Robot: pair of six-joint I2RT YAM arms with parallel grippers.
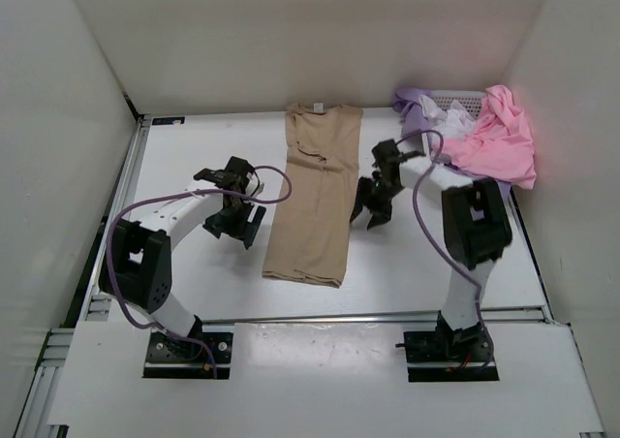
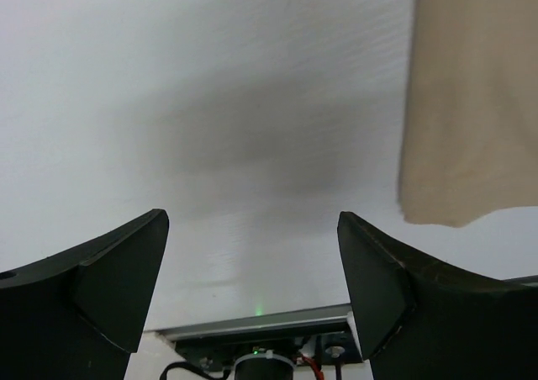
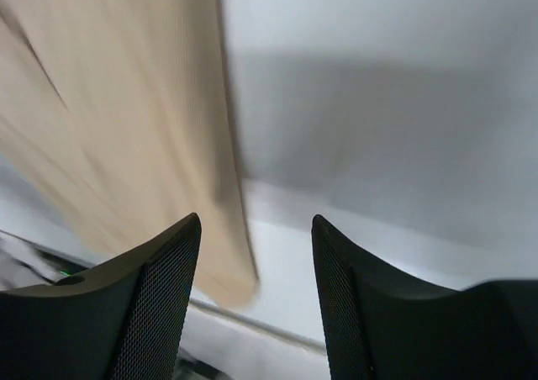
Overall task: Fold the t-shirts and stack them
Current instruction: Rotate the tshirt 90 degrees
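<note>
Tan t-shirt point(image 1: 315, 196): long folded strip, mid-worktop point(image 1: 194, 147), between left tool point(image 1: 235, 223) and right tool point(image 1: 370, 210); both tools' jaws apart, empty. Soft, light, limp; likely sags if lifted. Pinch both near hem corners. Pink t-shirt point(image 1: 499, 138) heaped far right.

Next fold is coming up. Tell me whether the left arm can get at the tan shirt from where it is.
Probably yes: the left end effector hangs open just beside the tan shirt, with only bare table between them.
</note>
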